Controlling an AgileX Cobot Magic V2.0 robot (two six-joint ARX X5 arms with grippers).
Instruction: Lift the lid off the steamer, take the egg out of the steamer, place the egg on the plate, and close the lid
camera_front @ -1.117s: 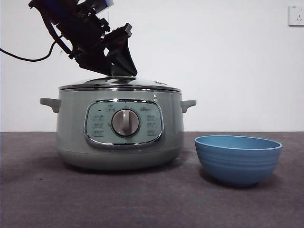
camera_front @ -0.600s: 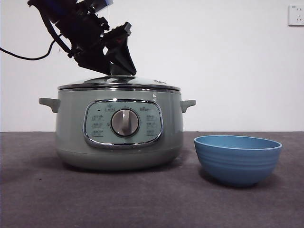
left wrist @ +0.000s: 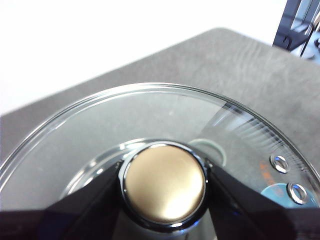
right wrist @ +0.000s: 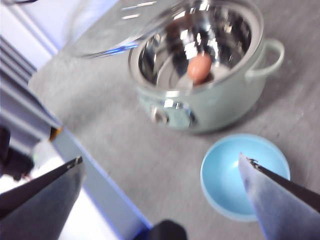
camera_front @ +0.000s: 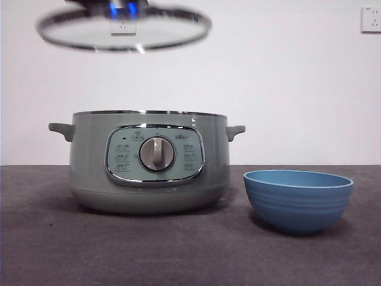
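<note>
Lid-removal step: left gripper has its fingers pinching the knob of the lid, held high above the open steamer; next, right gripper, fingers spread wide above the plate, must reach the egg inside.

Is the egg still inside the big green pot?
Yes. The egg sits inside the open steamer, visible in the right wrist view; the lid is lifted off.
</note>
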